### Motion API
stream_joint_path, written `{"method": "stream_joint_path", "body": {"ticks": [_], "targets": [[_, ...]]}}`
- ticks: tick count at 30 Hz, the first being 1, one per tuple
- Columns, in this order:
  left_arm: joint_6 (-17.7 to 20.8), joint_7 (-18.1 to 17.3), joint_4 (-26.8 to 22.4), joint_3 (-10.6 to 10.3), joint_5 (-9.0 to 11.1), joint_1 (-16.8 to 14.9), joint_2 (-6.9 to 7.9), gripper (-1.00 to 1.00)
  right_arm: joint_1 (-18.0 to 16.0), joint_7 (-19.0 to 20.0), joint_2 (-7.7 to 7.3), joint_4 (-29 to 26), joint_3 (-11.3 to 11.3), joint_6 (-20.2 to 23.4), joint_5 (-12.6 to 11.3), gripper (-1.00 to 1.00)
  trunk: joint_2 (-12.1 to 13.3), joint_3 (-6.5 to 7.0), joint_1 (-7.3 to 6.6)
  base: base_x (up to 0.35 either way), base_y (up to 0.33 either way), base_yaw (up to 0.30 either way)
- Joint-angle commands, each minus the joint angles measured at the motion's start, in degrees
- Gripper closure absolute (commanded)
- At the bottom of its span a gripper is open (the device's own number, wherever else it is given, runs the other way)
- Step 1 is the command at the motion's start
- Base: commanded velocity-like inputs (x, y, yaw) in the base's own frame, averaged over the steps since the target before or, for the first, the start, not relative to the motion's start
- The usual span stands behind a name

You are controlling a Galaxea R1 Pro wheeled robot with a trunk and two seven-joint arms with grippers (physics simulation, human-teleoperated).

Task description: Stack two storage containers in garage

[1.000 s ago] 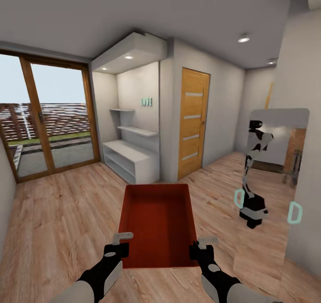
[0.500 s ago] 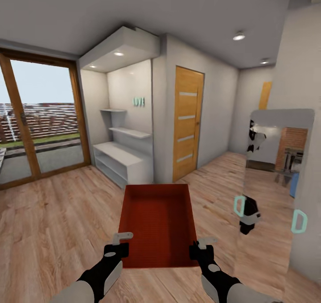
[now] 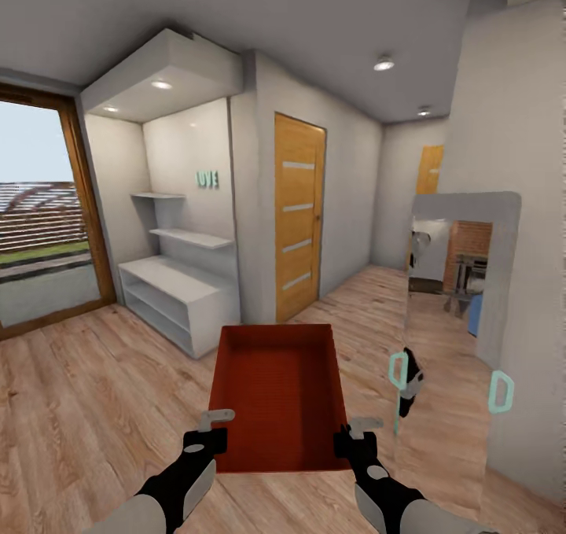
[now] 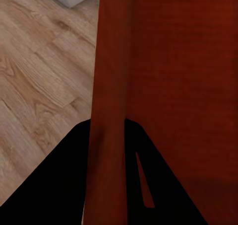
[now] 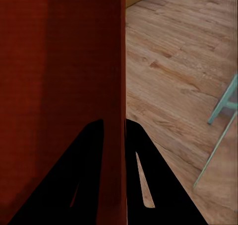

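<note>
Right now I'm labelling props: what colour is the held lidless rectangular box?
Orange-red storage container, best in head view.

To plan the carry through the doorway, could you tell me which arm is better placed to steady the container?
Neither: left gripper and right gripper each clamp a side wall of the storage container, symmetrically.

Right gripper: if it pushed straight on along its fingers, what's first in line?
The right gripper is shut on the storage container's side wall, so that wall runs straight ahead. Past the far end, probably the wood floor near the wooden door; depth unclear.
</note>
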Motion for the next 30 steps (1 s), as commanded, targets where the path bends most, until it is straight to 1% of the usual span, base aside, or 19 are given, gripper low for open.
{"method": "stream_joint_path", "body": {"ticks": [1, 30], "targets": [[0.26, 0.57, -0.22, 1.64, 0.31, -0.06, 0.59, 1.0, -0.04, 0.14, -0.31, -0.04, -0.69, -0.19, -0.23, 1.0, -0.06, -0.09, 0.04, 0.322, 0.121, -0.262], [0.26, 0.6, -0.22, 1.69, 0.34, -0.07, 0.59, 1.0, -0.04, 0.16, -0.31, -0.04, -0.69, -0.19, -0.22, 1.0, -0.06, -0.09, 0.04, 0.32, 0.174, -0.257]]}}
